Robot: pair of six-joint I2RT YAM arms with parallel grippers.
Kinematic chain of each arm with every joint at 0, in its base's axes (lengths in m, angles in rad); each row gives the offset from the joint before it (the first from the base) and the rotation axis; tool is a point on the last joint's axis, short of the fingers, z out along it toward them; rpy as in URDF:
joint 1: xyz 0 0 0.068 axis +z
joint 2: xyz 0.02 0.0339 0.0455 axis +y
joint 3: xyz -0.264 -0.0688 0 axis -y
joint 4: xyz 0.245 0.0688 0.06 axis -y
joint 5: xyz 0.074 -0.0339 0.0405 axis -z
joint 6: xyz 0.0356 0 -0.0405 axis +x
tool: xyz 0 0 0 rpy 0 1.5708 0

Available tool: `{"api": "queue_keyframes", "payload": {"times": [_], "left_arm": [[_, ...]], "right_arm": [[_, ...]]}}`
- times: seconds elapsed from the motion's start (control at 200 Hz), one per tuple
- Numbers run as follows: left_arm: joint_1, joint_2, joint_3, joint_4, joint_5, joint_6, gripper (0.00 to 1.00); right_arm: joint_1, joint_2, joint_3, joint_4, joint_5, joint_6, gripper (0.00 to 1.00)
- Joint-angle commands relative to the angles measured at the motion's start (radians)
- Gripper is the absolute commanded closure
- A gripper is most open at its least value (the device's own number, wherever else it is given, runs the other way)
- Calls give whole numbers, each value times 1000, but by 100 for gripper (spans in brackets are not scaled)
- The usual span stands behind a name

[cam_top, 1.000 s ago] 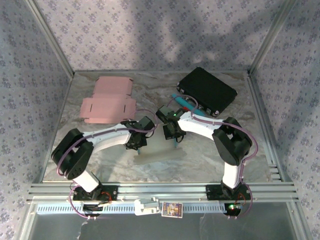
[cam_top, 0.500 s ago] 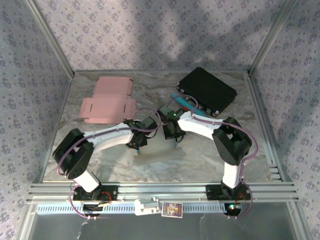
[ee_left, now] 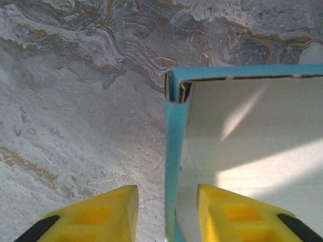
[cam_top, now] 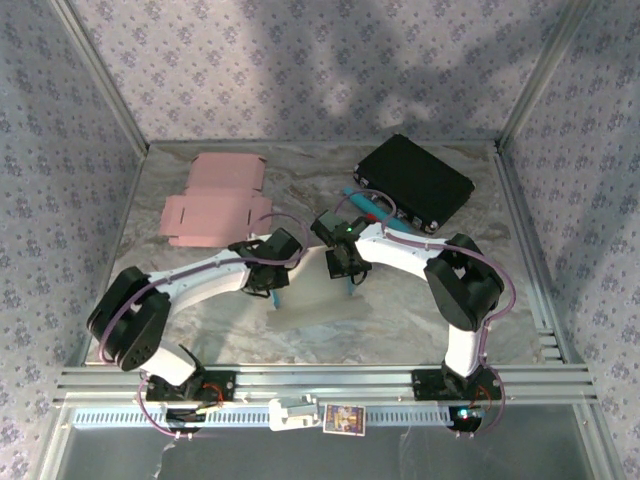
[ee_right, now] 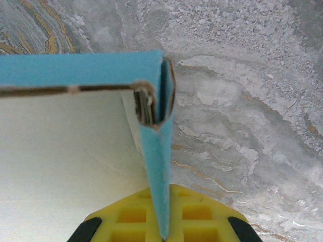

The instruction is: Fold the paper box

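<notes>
Left pincer [ee_left: 166, 201] stands apart, one yellow finger [ee_left: 96, 214] on each side of the box's [ee_left: 242, 131] left wall, with a gap on both sides, so nothing is gripped. Its wrist view gives detail the overhead view cannot: the wall is blue outside and white inside, and at the corner just ahead of the fingers the card doubles over into a small tucked fold. Marbled worktop [ee_left: 75, 101] lies to the left and beyond

Right pincer [ee_right: 161, 206] is together on the box's right wall, the thin blue edge running straight down between the yellow pads [ee_right: 202, 217]. That wrist view brings the other corner close. A flap sits inside the rounded fold where two walls meet, with white card to the left and bare worktop to the right

From above the box is a pale patch at the middle of the worktop, its blue barely showing. That view gives the layout. The left arm reaches in from the near left and the right arm from the near right, wrists close together over the box's far edge. A pink sheet [cam_top: 215, 205] lies flat at the far left, well apart from the box. A black case [cam_top: 415, 180] sits askew at the far right
</notes>
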Motion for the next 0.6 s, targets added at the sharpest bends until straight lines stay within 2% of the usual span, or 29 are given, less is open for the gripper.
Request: {"api": "queue_keyframes", "payload": {"times": [0.0,0.27,0.39,0.595], "left_arm": [[11,40,31,-4,-14,18,68],[13,92,51,-51,-47,8,86],[3,101,59,-88,-77,-19,100],[-28,141,119,-214,-125,-66,100]], "right_arm": [[2,14,4,-35,22,7,100],[1,14,5,-41,29,11,100],[1,13,6,-44,34,12,100],[3,19,10,-43,34,13,100]]}}
